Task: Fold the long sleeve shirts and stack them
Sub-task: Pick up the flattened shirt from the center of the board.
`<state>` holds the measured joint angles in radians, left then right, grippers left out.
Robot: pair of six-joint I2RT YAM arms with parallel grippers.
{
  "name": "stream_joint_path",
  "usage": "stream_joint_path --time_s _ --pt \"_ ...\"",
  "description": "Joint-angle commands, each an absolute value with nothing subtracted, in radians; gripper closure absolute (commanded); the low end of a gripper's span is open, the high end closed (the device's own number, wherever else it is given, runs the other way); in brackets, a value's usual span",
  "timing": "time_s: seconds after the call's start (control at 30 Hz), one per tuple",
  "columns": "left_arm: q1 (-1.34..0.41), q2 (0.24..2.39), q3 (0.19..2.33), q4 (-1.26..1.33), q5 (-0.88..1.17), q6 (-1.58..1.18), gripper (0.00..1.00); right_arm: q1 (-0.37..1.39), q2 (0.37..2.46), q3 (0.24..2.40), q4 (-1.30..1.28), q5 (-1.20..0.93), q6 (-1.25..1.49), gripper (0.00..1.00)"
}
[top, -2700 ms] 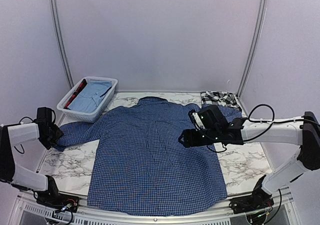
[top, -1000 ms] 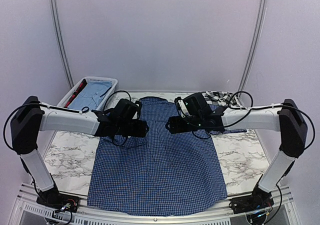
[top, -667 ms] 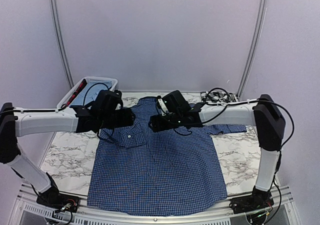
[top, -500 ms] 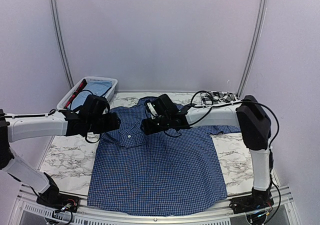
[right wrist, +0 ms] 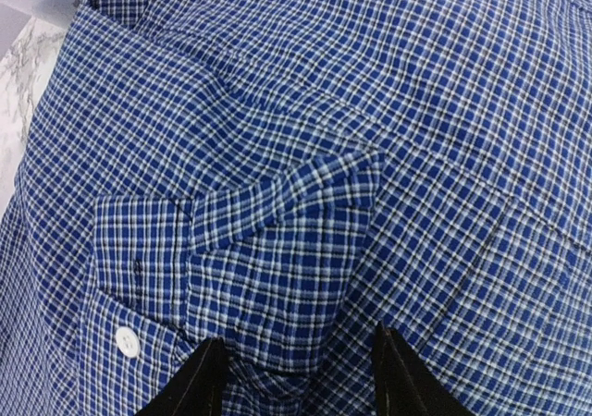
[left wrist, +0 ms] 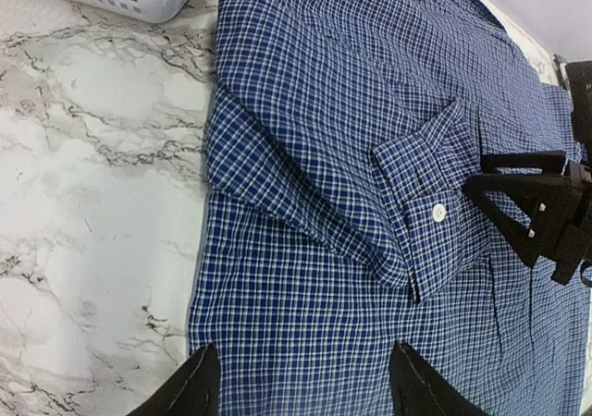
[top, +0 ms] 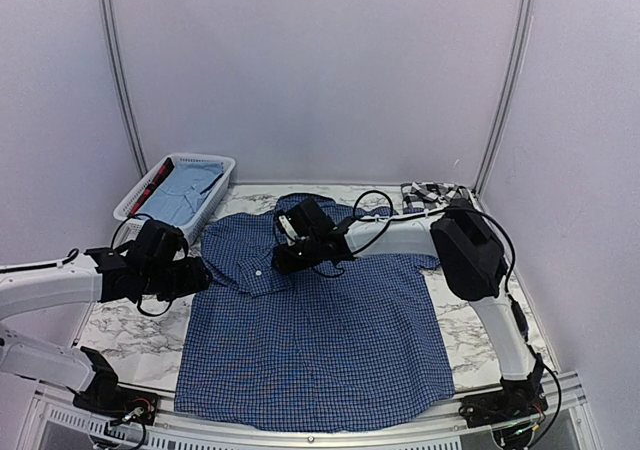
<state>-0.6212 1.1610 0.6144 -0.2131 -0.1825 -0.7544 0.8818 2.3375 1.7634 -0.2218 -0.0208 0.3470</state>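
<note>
Left gripper [left wrist: 303, 353] withdrawn leftward off dark blue shirt [top: 320, 340], jaws apart, empty; right gripper [right wrist: 298, 337] above folded-in sleeve cuff [right wrist: 153, 268], jaws apart, nothing visibly gripped

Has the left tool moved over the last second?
Yes. The left tool has drawn back leftward and nearer, off the chest of the dark blue checked cloth shirt to its left side, in front of the white slatted plastic basket.
</note>
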Motion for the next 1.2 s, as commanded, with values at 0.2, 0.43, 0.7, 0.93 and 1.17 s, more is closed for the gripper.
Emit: stream_joint_path --time_s 0.2,0.43,0.7,0.93,1.17 --pt "-0.618 1.058 0.548 -0.329 -0.141 -0.786 0.36 0.883 2.386 1.85 -0.246 -0.06 0.382 0.61" --pt "-0.626 1.026 0.477 -0.391 -0.02 -0.836 0.4 0.885 2.353 1.869 -0.265 -0.042 0.388 0.94" --pt "-0.773 0.939 0.422 -0.574 -0.057 -1.02 0.45 0.888 2.296 1.904 -0.291 0.026 0.372 1.0" --pt "-0.945 0.807 0.376 -0.734 -0.057 -1.189 0.47 0.887 2.3 1.948 -0.311 0.014 0.344 1.0" --pt "-1.105 0.778 0.363 -0.828 -0.045 -1.333 0.56 0.887 2.3 1.96 -0.301 0.011 0.341 1.0"
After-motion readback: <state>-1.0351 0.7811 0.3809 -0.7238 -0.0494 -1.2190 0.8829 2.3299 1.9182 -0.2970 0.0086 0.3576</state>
